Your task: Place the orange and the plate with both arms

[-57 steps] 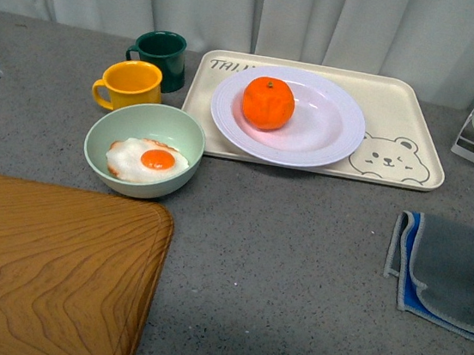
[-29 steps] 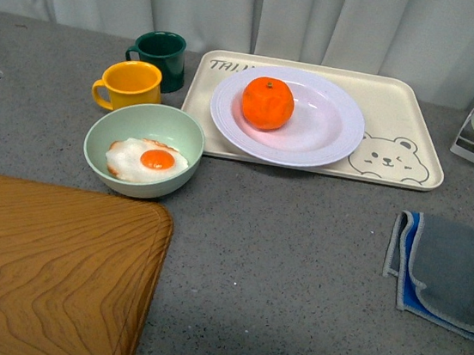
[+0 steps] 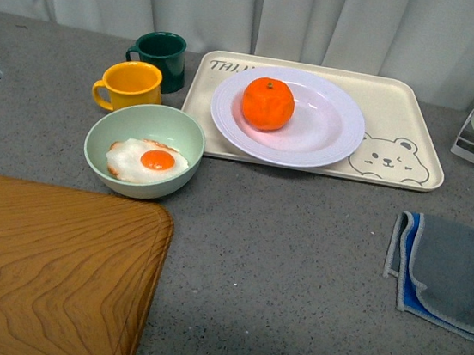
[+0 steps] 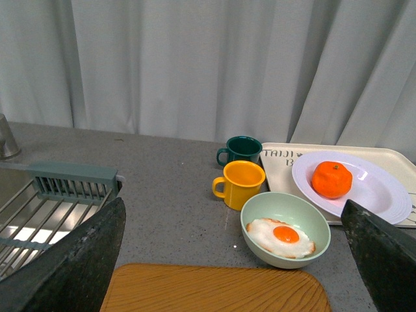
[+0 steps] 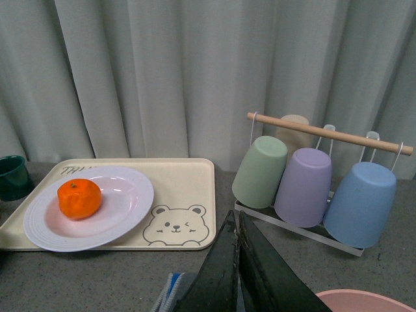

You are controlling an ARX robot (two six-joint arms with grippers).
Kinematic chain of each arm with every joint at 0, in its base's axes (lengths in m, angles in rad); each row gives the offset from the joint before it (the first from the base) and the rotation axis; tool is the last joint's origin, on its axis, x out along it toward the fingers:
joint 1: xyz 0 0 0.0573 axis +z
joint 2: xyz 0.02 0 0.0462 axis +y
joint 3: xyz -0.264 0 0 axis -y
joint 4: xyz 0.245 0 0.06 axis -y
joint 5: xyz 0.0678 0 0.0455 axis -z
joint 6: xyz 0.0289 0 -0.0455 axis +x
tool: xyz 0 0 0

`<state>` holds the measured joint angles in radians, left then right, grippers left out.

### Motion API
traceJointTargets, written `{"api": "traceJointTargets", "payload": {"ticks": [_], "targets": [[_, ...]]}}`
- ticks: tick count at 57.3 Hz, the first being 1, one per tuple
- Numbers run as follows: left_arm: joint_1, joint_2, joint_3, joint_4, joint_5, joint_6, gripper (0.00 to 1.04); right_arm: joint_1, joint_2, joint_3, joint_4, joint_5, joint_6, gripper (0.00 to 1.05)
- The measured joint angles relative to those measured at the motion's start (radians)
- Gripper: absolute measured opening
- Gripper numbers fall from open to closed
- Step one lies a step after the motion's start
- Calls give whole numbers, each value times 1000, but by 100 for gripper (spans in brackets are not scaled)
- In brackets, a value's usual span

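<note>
The orange [image 3: 268, 102] sits in the white plate [image 3: 328, 137], left of its middle. The plate rests on a cream bear tray [image 3: 396, 154] at the back of the grey counter. Both also show in the left wrist view, the orange [image 4: 331, 179] in the plate [image 4: 380, 192], and in the right wrist view, the orange [image 5: 78, 197] in the plate [image 5: 123, 201]. Neither arm shows in the front view. My left gripper [image 4: 237, 260] is open and empty, well back from the counter's things. My right gripper [image 5: 238, 250] is shut and empty, above the grey cloth [image 5: 170, 296].
A pale green bowl [image 3: 147, 123] with a fried egg, a yellow mug [image 3: 131, 85] and a dark green mug [image 3: 163, 54] stand left of the tray. A wooden board [image 3: 44, 266] lies front left, a grey-blue cloth [image 3: 450, 273] right. A cup rack [image 5: 312, 182] stands far right.
</note>
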<state>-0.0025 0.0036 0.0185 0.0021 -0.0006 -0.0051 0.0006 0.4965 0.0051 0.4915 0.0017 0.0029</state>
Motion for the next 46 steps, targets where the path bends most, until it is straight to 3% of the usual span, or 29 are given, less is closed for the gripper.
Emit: {"api": "traceJointTargets", "payload": {"ticks": [46], "targets": [[0, 0, 0, 0, 0, 0, 98, 0, -320, 0, -311, -2, 0, 1]]}}
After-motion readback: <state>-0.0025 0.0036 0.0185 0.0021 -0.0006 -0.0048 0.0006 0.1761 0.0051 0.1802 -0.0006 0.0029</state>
